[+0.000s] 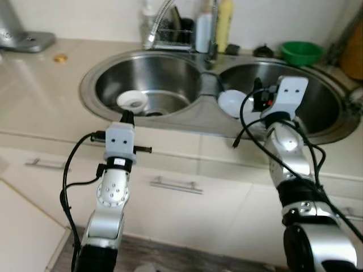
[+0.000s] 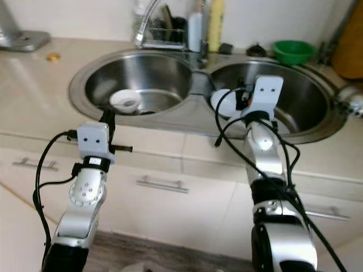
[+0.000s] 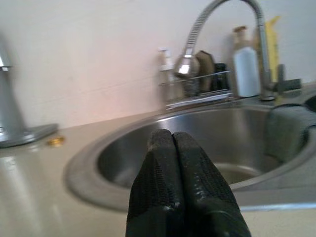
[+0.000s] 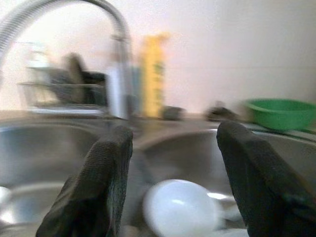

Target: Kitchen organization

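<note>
A double steel sink (image 1: 207, 116) is set into the beige counter. A small white bowl (image 1: 132, 101) sits near the drain of the left basin. In the right basin a white dish (image 1: 233, 103) leans against the divider and also appears in the right wrist view (image 4: 180, 207). My left gripper (image 1: 127, 117) hovers at the front rim of the left basin, just short of the small bowl, with its fingers (image 3: 160, 148) pressed shut on nothing. My right gripper (image 4: 173, 133) is open over the front of the right basin, and the white dish lies just beyond its fingers (image 4: 106, 163).
Behind the sink stand a curved tap (image 1: 160, 17), a wire rack with bottles (image 1: 177, 31) and a yellow bottle (image 1: 224, 22). A green bowl (image 1: 300, 52) sits at the back right. On the counter at the left are a gold lid (image 1: 60, 57) and a silver appliance base (image 1: 25, 38). Drawer handles (image 1: 176, 185) line the cabinet below.
</note>
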Motion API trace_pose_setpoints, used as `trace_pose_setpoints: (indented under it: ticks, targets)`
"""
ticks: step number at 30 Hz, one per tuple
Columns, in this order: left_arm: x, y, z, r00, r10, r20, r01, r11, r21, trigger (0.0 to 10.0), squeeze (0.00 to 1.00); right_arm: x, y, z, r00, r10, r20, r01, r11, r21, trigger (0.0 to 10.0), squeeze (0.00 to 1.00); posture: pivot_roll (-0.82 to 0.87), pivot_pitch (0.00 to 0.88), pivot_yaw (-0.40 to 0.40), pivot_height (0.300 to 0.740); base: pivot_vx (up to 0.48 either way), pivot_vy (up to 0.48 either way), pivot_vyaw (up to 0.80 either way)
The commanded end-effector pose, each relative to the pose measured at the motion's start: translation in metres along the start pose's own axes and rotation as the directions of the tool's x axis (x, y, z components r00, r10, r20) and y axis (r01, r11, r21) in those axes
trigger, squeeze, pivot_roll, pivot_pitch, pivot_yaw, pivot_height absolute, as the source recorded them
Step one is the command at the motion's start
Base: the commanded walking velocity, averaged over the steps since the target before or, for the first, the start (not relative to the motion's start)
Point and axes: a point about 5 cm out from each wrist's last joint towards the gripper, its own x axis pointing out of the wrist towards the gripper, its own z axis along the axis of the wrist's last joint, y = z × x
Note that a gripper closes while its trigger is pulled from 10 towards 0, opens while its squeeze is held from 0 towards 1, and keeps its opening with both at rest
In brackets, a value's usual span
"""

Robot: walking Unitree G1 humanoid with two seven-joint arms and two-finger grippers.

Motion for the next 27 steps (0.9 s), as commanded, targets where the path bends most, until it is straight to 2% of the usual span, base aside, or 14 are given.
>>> trace_pose_setpoints:
  ticks: [1,2,5,8,19,24,27]
  targets:
    - [0.001,0.003,0.002,1.000,0.006,0.010,-0.006,1.000,0.003,10.0,0.00,-0.003,0.007,0.010,0.998,0.020,0.060,-0.022,0.999,0.026,10.0,0.00,0.03,0.009,0.007,0.740,0.000,0.480,0.00]
    - [0.001,0.003,0.003,1.000,0.005,0.014,-0.005,1.000,0.002,10.0,0.00,-0.008,0.010,0.013,0.996,0.030,0.086,-0.033,0.999,0.041,10.0,0.00,0.03,0.009,0.007,0.740,0.000,0.480,0.00]
    - [0.001,0.004,0.003,1.000,0.003,0.016,-0.003,1.000,0.002,10.0,0.00,-0.014,0.015,0.016,0.991,0.069,0.118,-0.071,0.997,0.008,10.0,0.00,0.03,0.010,0.008,0.740,0.000,0.480,0.00]
    - [0.000,0.004,0.004,1.000,0.001,0.017,-0.001,1.000,0.002,10.0,0.00,-0.021,0.020,0.014,0.988,0.105,0.116,-0.100,0.994,-0.046,10.0,0.00,0.03,0.013,0.008,0.740,0.000,0.480,0.00]
    - [-0.002,0.003,0.004,1.000,-0.006,0.017,0.006,1.000,0.000,10.0,0.00,-0.043,0.024,0.008,0.985,0.139,0.104,-0.131,0.988,-0.079,10.0,0.00,0.02,0.021,0.008,0.740,0.000,0.480,0.00]
    - [-0.002,0.004,0.005,1.000,-0.001,0.028,0.001,1.000,-0.004,10.0,0.00,-0.049,0.025,0.008,0.985,0.142,0.098,-0.134,0.988,-0.078,10.0,0.00,0.02,0.021,0.008,0.740,0.000,0.451,-0.58]
    - [-0.002,0.003,0.006,0.999,-0.005,0.040,0.005,1.000,0.004,10.0,0.00,-0.051,0.025,0.008,0.986,0.136,0.100,-0.129,0.989,-0.077,10.0,0.00,0.02,0.021,0.007,0.740,0.000,0.000,-0.80]
